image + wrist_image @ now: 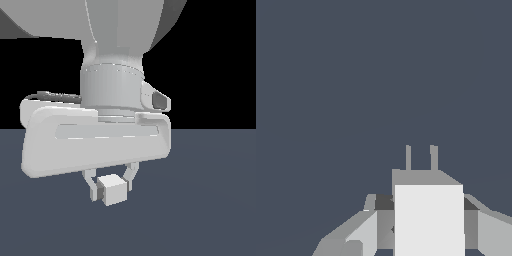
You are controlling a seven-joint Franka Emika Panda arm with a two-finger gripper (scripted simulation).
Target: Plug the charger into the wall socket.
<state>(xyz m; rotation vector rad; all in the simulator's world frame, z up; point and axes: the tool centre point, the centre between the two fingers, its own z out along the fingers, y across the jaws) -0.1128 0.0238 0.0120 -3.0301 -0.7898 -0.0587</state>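
A white robot arm filled most of the exterior view, hanging over a plain dark blue-grey floor (210, 210). Its gripper (111, 186) was clamped on the charger (114, 190), a small off-white block held between the two fingers (93, 187), directly beneath the broad white hand and apparently clear of the floor.

In the wrist view the charger (428, 217) showed two thin grey prongs (420, 157) standing side by side. They pointed straight away from the hand, out over bare floor. The body looked close to cubic, so the prongs marked its long axis, running from the back face out through the prong tips.

The wall socket was not visible in either view, so I could not tell how far off it stood or whether the prongs faced it.

The risks, as I judged them: the prongs could meet the plate beside its holes if the charger were tilted or twisted in the grip, and the small smooth block could slip or rotate between the fingers under pushing force.
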